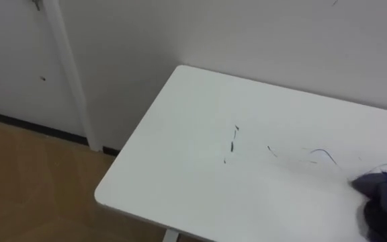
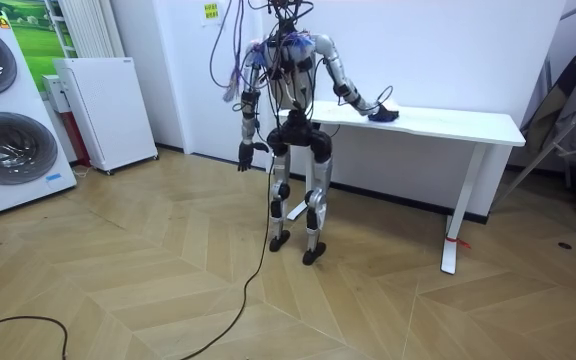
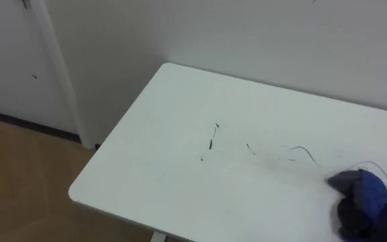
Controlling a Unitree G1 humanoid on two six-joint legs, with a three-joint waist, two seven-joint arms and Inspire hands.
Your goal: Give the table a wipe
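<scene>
The brown wooden floor [image 2: 168,270] takes up the lower part of the room view, and a plain white wall [image 1: 247,33] runs along the top. A long white table with white legs [image 1: 193,168] stands against that wall. The robot stands at the table's end on the room view's left, facing the wall. Two big white washing machines with round doors [image 2: 8,140] are stacked at the far left, and a short white cabinet [image 2: 108,110] stands beside them. The crumpled dark blue cloth [image 1: 385,198] lies on the table top, at the lower right edge of the eye views. The right hand [image 2: 376,105] reaches out over the table and rests at the cloth, but I cannot tell how its fingers are set. The left hand [image 2: 245,157] hangs down by the robot's side, too small to tell if it is clenched. Thin dark pen marks [image 1: 234,138] sit near the middle of the table, with more curved lines beside the cloth. A small yellow label [image 2: 211,11] is stuck high on the wall, and its writing is too small to read.
</scene>
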